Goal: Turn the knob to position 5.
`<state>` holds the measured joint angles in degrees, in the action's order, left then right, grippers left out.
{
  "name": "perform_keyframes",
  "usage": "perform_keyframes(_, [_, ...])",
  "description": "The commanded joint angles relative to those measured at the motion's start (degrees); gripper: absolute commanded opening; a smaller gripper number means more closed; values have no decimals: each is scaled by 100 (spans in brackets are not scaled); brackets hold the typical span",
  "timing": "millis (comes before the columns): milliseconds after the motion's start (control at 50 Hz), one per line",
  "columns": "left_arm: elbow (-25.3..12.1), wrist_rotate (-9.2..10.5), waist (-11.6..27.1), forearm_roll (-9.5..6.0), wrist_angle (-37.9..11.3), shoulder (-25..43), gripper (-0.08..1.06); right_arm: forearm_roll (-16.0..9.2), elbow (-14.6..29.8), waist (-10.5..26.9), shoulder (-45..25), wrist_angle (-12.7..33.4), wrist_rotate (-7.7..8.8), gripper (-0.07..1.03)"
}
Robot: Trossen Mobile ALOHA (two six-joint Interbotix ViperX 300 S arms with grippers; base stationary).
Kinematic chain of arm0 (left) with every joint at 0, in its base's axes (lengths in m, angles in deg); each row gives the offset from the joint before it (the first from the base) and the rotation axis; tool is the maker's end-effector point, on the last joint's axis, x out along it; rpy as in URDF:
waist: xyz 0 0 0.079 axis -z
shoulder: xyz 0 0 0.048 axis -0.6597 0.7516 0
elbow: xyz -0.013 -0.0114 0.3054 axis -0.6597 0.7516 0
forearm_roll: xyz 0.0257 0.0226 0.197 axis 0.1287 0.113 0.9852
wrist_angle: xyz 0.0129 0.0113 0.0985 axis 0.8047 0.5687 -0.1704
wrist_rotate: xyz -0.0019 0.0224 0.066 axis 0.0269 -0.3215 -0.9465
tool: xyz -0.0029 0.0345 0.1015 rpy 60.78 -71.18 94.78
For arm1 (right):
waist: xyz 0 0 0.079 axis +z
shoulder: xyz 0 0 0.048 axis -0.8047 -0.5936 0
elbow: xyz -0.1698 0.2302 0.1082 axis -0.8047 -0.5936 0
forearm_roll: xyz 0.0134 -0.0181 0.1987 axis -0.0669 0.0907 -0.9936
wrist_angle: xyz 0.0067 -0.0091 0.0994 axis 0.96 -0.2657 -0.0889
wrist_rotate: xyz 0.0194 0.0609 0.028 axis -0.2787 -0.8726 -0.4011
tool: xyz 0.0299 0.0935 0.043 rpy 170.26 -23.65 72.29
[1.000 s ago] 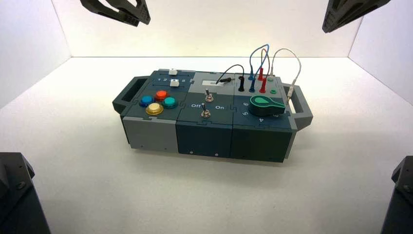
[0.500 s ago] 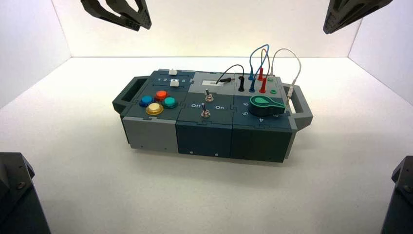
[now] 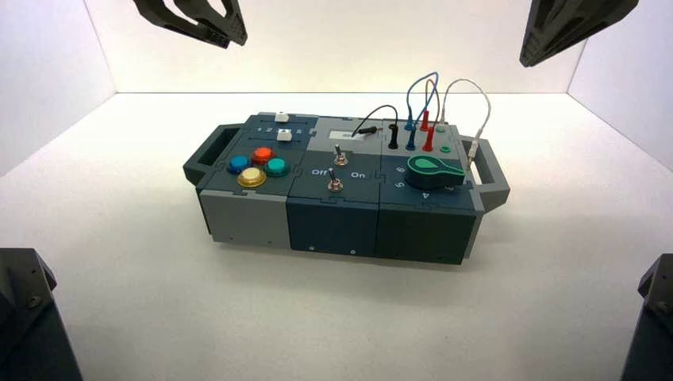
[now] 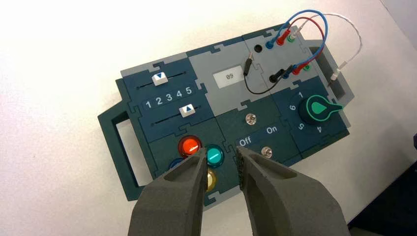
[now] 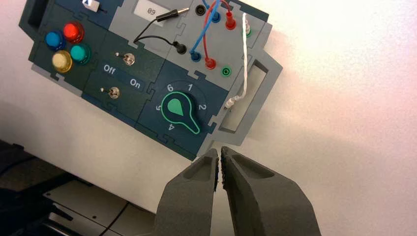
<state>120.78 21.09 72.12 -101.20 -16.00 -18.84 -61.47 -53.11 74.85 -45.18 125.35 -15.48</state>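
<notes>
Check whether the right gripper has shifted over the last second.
Yes, slightly: the right gripper has dipped lower and leftward against the white back wall's corner, high above the box.

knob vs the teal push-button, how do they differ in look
The knob is teardrop-shaped, tapering to a pointer tip; the teal push-button is plain round. The knob is larger and sits alone inside a ring of numerals; the button sits in a cluster with red, blue and yellow buttons. Both are greenish and sit on the box's top.

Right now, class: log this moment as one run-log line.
knob: untouched, pointer between 2 and 4 | position 5: not reached | right gripper: raised beyond box's right end | left gripper: raised, idle
</notes>
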Motion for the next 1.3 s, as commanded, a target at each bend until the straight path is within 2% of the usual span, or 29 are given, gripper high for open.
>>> perform_keyframes(20, [-185, 0, -18, -18, 44, -53, 33, -35, 79, 0, -123, -44, 62, 2])
perform_keyframes(240, [-176, 9, -26, -44, 53, -62, 33, -141, 123, 141, -519, -132, 114, -3])
perform_keyframes(720, [-176, 9, -26, -70, 62, -149, 33, -237, 220, 404, -1644, -589, 114, -2])
perform_keyframes(1040, [-193, 9, -26, -70, 62, -176, 33, -237, 378, 422, -2522, -976, 114, -2])
perform_keyframes(1300, [-193, 9, -26, -70, 53, -272, 33, -237, 545, 431, -2997, -1046, 141, -2])
